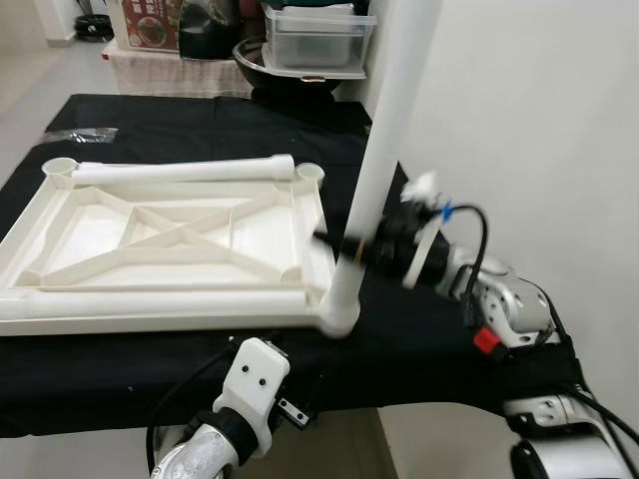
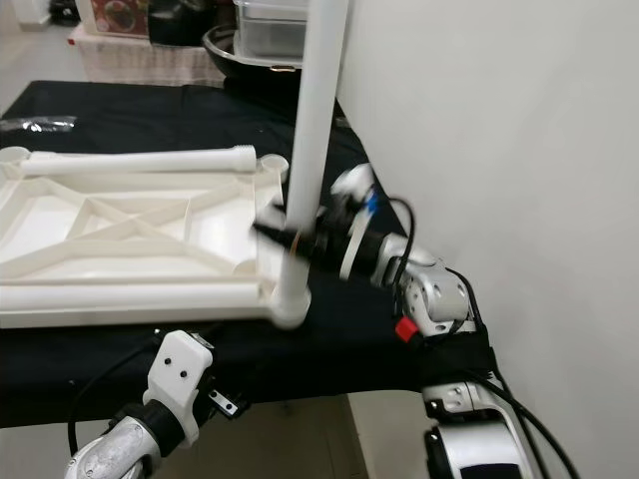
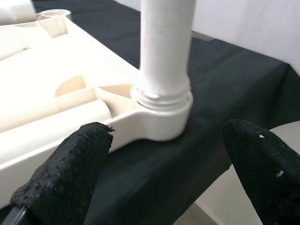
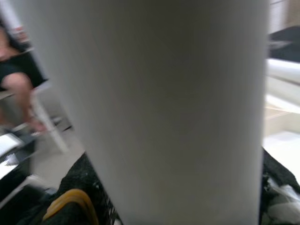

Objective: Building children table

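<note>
gripping the upright leg (image 1: 384,150), right gripper (image 1: 344,247) above tabletop (image 1: 150,239) socket

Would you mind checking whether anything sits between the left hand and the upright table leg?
Nothing visible does: the open left hand faces the upright table leg across bare black cloth.

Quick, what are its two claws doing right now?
Left gripper: open, holding nothing, near the corner socket.
Right gripper: shut on the upright white leg.
</note>
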Tool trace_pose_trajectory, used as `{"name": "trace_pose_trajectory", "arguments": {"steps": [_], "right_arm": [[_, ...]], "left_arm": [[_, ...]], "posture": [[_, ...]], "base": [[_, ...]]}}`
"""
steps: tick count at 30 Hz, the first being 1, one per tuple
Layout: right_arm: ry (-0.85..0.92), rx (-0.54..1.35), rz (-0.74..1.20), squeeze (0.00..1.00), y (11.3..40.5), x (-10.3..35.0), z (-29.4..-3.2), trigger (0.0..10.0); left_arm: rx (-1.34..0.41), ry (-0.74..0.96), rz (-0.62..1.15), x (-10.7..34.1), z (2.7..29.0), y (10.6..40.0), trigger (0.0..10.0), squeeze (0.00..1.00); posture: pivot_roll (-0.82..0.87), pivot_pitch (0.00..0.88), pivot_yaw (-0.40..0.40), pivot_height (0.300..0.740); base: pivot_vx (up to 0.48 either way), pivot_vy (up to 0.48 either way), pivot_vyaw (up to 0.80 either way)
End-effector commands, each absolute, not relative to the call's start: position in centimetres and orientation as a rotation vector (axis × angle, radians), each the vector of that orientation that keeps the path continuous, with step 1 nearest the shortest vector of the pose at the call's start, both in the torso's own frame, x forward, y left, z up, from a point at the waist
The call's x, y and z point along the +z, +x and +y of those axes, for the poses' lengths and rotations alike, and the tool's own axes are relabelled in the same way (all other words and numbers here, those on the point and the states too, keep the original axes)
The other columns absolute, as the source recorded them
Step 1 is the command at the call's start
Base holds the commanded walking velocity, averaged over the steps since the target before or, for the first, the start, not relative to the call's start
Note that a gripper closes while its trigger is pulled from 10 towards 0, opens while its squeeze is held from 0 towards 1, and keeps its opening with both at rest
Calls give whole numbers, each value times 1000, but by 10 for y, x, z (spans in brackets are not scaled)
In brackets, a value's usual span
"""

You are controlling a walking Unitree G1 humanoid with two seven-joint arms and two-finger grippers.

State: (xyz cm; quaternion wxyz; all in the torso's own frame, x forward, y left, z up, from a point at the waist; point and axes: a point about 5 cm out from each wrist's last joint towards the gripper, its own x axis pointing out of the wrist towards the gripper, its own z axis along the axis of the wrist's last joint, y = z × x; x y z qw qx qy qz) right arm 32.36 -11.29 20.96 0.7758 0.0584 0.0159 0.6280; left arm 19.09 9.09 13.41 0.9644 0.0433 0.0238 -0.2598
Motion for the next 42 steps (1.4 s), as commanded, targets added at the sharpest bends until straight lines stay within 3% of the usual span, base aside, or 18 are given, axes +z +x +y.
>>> {"name": "trace_pose_trajectory", "arguments": {"steps": [1,2,4,5,9,12,18,19,22,27,30,34,35,36,39,40,41,42], "right_arm": [[117,1425,45,0,320,208,-105,10000],[111,1424,37,0,320,207,-101,7961],[106,1426,29,0,321,207,-97,7961],[94,1360,2,0,328,207,-94,0],[105,1116,-14,0,349,206,-94,0],[65,811,30,0,368,198,-106,0],[49,460,49,0,382,198,-129,0],[52,151,38,0,385,201,-151,0],[92,-170,19,0,377,203,-171,0],[148,-389,31,0,360,194,-163,0],[231,-344,35,0,359,190,-140,0],[265,-321,37,0,360,189,-134,0],[258,-260,0,1000,361,192,-127,10000],[213,-156,-74,1000,363,199,-118,10000],[196,-134,-98,1000,364,202,-116,10000],[211,-91,-107,188,365,203,-115,10000],[211,-91,-107,188,365,203,-115,10000],[258,10,-114,0,368,205,-114,10000]], "left_arm": [[-525,108,68,130,91,188,10000,0],[-527,107,70,129,91,188,10000,0],[-528,106,72,129,91,188,10000,0],[-529,106,72,129,90,188,10000,0],[-530,106,72,128,90,187,10000,0],[-530,106,74,128,90,186,10000,0],[-533,106,76,128,91,185,10000,0],[-537,106,79,127,91,185,10000,0],[-545,109,81,127,91,185,10000,0],[-544,110,79,126,90,185,10000,0],[-541,111,76,127,90,186,10000,0],[-541,111,76,127,90,186,10000,0],[-543,112,76,127,90,186,10000,0],[-545,112,77,127,90,186,10000,0],[-546,112,77,127,90,187,10000,0],[-546,111,77,127,90,187,10000,0],[-546,111,77,127,90,187,10000,0],[-547,111,77,127,90,187,10000,0]], "posture": [[114,67,-136,740],[114,64,-137,740],[114,64,-137,740],[117,59,-139,740],[119,52,-140,740],[116,48,-136,740],[106,42,-129,740],[102,39,-127,740],[100,37,-124,740],[107,40,-125,740],[108,37,-126,740],[108,37,-126,740],[106,36,-127,740],[104,38,-126,740],[104,38,-126,740],[106,40,-127,740],[106,40,-127,740],[105,40,-128,740]], "base": [[0,0,0],[0,0,0],[0,0,0],[0,0,0],[0,0,0],[0,0,0],[0,0,0],[0,0,0],[0,0,0],[0,0,0],[0,0,0],[0,0,0],[0,0,0],[0,0,0],[0,0,0],[0,0,0],[0,0,0],[0,0,0]]}}
